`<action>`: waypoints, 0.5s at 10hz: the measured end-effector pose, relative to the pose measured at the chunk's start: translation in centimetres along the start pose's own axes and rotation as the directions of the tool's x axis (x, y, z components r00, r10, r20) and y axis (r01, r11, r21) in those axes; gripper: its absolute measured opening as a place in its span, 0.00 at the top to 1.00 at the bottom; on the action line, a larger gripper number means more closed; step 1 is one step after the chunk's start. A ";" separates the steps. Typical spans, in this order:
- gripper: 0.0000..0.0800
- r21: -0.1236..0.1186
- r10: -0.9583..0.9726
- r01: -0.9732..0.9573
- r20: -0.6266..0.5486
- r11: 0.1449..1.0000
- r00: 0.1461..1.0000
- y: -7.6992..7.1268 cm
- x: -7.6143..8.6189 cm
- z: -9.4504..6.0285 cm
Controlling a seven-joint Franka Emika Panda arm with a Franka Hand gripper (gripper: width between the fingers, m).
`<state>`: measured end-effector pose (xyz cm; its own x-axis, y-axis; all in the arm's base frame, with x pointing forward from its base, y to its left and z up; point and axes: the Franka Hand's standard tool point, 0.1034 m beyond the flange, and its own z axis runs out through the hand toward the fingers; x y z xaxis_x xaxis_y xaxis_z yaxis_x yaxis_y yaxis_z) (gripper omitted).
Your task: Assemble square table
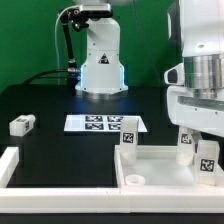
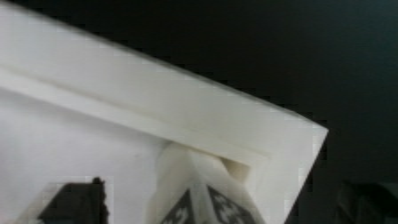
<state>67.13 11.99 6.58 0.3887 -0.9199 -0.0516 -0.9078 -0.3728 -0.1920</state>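
While three legs (image 1: 128,141) stand on the square tabletop (image 1: 155,168) at the exterior view's near right, the claw (image 1: 200,128) hangs wide above one, empty — the fourth leg (image 1: 21,124), loose on the desk (image 1: 50,100) at the exterior view's left, can wait, as the standing leg at the claw likely wants gripping and turning further next.

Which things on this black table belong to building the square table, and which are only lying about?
For the job:
- the square tabletop
- three legs upright on it
- one loose leg, lying apart at the exterior view's left

Only lying about:
- the marker board
- the long white rail
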 end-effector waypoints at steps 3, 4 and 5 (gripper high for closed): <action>0.19 -0.073 -0.532 0.528 -0.042 0.846 0.846 0.0 0.6 -0.3; 0.19 -0.088 -0.649 0.644 -0.042 0.760 0.760 -0.3 0.9 -0.4; 0.19 -0.092 -0.680 0.675 -0.043 0.732 0.732 -0.5 0.7 -0.4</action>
<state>67.76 11.43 7.06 0.8951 -0.4250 0.1345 -0.4168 -0.9049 -0.0856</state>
